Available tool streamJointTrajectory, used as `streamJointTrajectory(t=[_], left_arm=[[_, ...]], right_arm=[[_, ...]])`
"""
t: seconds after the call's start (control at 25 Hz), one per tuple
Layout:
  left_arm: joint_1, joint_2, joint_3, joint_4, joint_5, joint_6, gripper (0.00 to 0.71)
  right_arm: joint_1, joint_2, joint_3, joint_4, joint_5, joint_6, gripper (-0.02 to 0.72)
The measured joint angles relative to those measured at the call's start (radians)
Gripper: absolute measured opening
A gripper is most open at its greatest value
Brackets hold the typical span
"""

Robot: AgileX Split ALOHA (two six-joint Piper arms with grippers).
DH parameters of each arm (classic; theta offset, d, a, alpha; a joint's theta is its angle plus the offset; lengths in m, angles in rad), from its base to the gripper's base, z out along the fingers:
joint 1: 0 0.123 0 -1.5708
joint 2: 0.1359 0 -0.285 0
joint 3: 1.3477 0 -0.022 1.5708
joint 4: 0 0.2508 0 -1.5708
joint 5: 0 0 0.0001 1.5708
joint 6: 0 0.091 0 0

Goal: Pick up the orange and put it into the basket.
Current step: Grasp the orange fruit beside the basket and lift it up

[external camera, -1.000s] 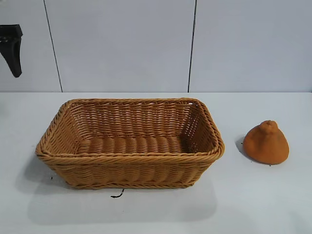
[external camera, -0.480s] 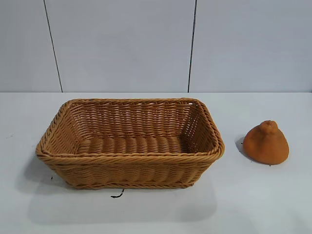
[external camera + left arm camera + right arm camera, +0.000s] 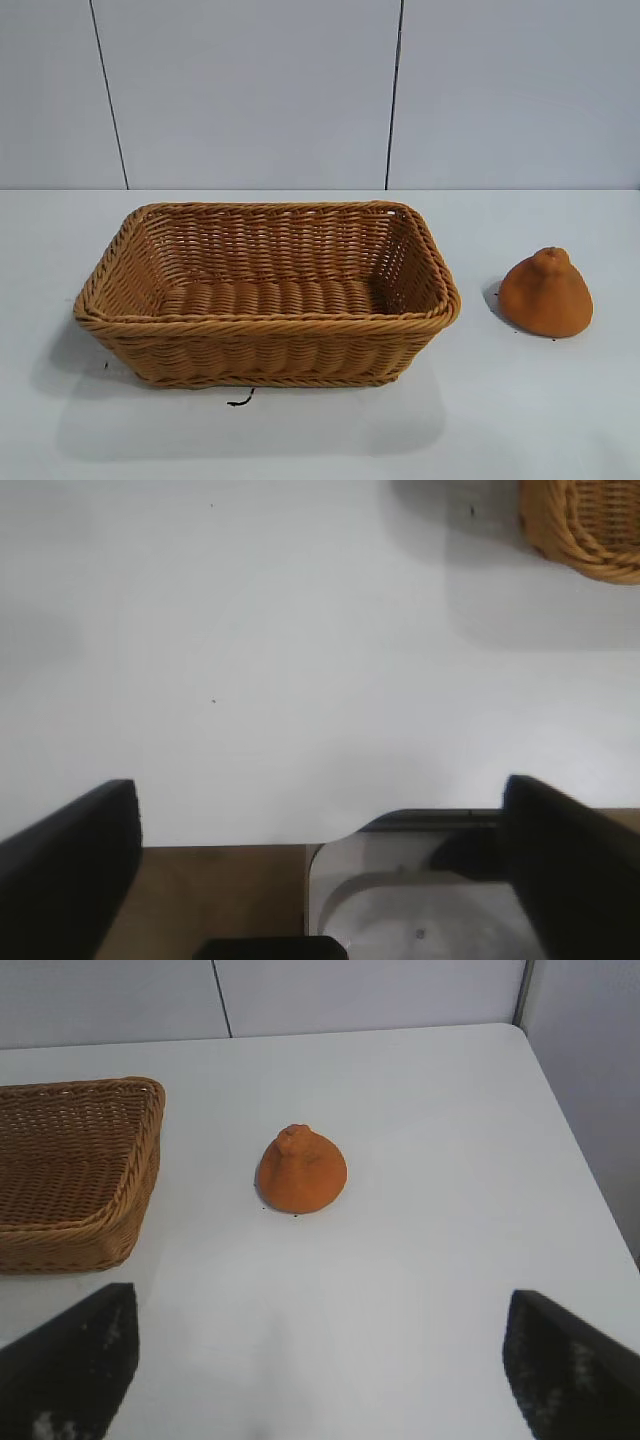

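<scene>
Orange (image 3: pixel 546 293) is seen sitting upright on the table (image 3: pixel 520 420), nub up and flat base down, at the right side of the scene and clear of everything. It is not yet in the basket (image 3: pixel 265 295), which stands to its left with a strip of bare table between the two; the basket's long axis runs left to right, so its short right wall faces the fruit.

From the right wrist view the orange (image 3: pixel 302 1170) is found straight ahead of the right tool (image 3: pixel 320 1360), well apart from it, with the basket (image 3: pixel 75 1175) off to one side. That tool is spread wide and nothing is held in it. The left tool (image 3: pixel 320 865) is likewise spread wide and empty, seen over bare table at the table edge, with only a basket corner (image 3: pixel 590 530) far off in its view and no orange in sight.

The right arm is therefore judged the nearer: a straight reach forward and down onto the fruit is called for, then a carry leftward over the short wall.
</scene>
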Motion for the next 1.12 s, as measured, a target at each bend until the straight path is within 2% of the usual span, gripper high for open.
streamJointTrajectory(t=[0.24,0.48,0.72,1.12], left_arm=[[0.000,-0.260,0.016,0.000,-0.017,0.000,0.695],[0.000,-0.448,0.019,0.001,-0.018,0.000,0.697],[0.000,-0.479,0.019,0.001,-0.018,0.000,0.697],[0.000,-0.479,0.019,0.001,-0.018,0.000,0.697]], right_arm=[[0.000,0.000,0.000,0.008,0.000,0.000,0.685],[0.001,0.000,0.000,0.018,-0.001,0.000,0.685],[0.001,0.071,-0.043,0.018,-0.011,0.004,0.685],[0.001,0.606,-0.290,0.017,-0.060,0.004,0.685]])
